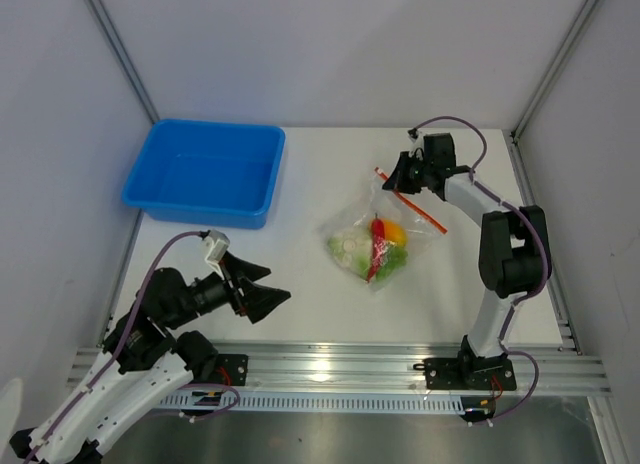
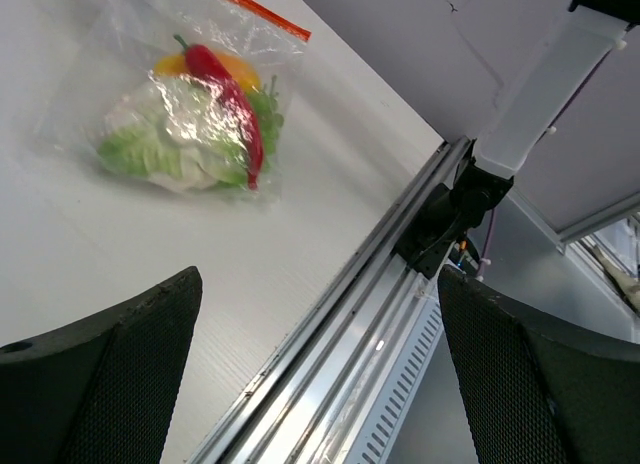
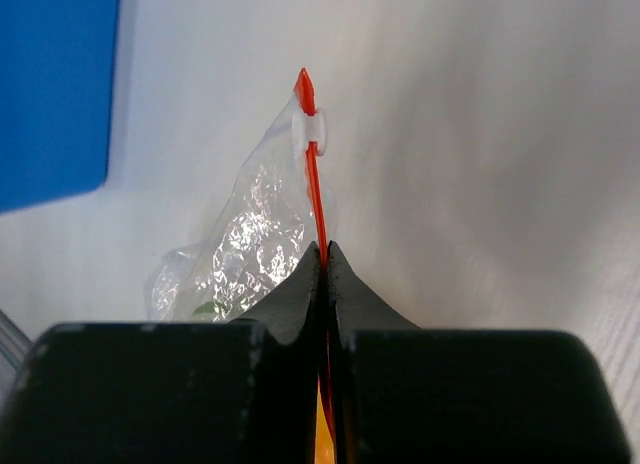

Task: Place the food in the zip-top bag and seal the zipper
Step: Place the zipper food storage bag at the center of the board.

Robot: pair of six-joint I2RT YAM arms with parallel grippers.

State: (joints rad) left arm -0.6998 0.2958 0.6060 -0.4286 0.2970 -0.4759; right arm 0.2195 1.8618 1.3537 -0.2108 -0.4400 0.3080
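The clear zip-top bag [image 1: 385, 234] lies on the table right of centre and holds the food: a red chili [image 1: 377, 246], white cauliflower [image 1: 350, 246], green leaves [image 1: 395, 261] and a yellow-orange piece [image 1: 396, 228]. The left wrist view shows the bag [image 2: 190, 114] and the chili [image 2: 235, 99] inside it. My right gripper [image 1: 402, 179] is shut on the red-orange zipper [image 1: 425, 214] near its far end. In the right wrist view the gripper [image 3: 323, 249] pinches the zipper [image 3: 315, 184] below a white slider [image 3: 309, 129]. My left gripper [image 1: 268, 289] is open and empty, well left of the bag, and it also shows in its own wrist view [image 2: 320, 279].
A blue plastic bin [image 1: 205, 172] stands at the back left, and its corner shows in the right wrist view [image 3: 50, 84]. An aluminium rail [image 1: 350, 362] runs along the table's near edge. White walls close in the back and both sides.
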